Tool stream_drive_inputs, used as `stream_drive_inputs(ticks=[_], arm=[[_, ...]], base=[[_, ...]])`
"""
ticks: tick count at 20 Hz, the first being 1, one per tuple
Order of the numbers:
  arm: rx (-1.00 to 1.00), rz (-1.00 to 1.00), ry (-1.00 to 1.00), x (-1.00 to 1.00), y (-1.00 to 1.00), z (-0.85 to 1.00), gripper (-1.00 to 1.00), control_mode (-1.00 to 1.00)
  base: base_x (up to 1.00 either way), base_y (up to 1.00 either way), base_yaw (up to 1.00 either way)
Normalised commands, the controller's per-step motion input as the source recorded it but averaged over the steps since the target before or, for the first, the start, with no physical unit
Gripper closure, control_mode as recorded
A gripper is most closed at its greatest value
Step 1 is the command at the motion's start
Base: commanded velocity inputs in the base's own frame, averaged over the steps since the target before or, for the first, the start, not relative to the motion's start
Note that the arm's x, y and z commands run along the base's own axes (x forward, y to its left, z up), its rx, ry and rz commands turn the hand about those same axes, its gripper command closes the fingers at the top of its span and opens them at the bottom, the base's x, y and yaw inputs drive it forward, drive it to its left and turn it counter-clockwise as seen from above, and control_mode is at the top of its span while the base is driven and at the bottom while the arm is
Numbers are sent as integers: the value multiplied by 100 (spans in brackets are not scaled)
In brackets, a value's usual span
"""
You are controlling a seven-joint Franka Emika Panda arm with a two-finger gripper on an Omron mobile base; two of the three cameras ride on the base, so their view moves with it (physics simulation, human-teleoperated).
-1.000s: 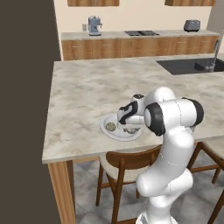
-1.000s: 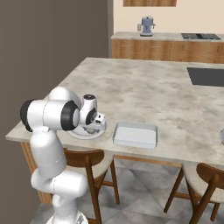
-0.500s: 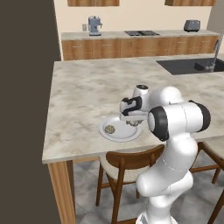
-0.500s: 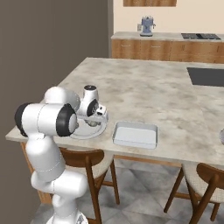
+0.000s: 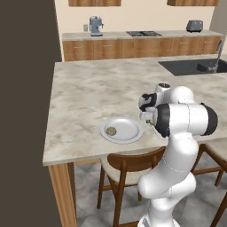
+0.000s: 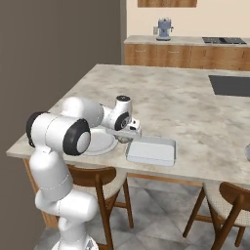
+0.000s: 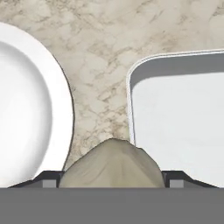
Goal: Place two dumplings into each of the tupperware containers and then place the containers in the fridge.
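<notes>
Plate: a round white grey-rimmed plate sits near the front edge of the beige marbled stone island counter, toward its left corner.
Dumpling on plate: one small lumpy tan-brown dumpling lies at the plate's left side.
Gripper: the white arm's two-finger gripper hangs over the strip of counter between plate and tray, its fingers spread wide and clamped on a second tan dumpling.
Container: a shallow very light grey rectangular plastic tray rests just right of the plate, near the front edge.
</notes>
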Motion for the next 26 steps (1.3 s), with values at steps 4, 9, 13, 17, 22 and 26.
stream_drive_inputs(ticks=[4,9,13,17,22,26], arm=[[0,0,8,3,-82,-3,100,-100],[0,0,2,0,-29,-48,100,-100],[0,0,0,0,-7,-70,100,-100],[0,0,3,0,-7,-2,-100,-100],[0,0,1,1,0,11,-100,-100],[0,0,0,4,0,33,-100,-100]], base=[[0,0,0],[0,0,0],[0,0,0],[0,0,0],[0,0,0],[0,0,0]])
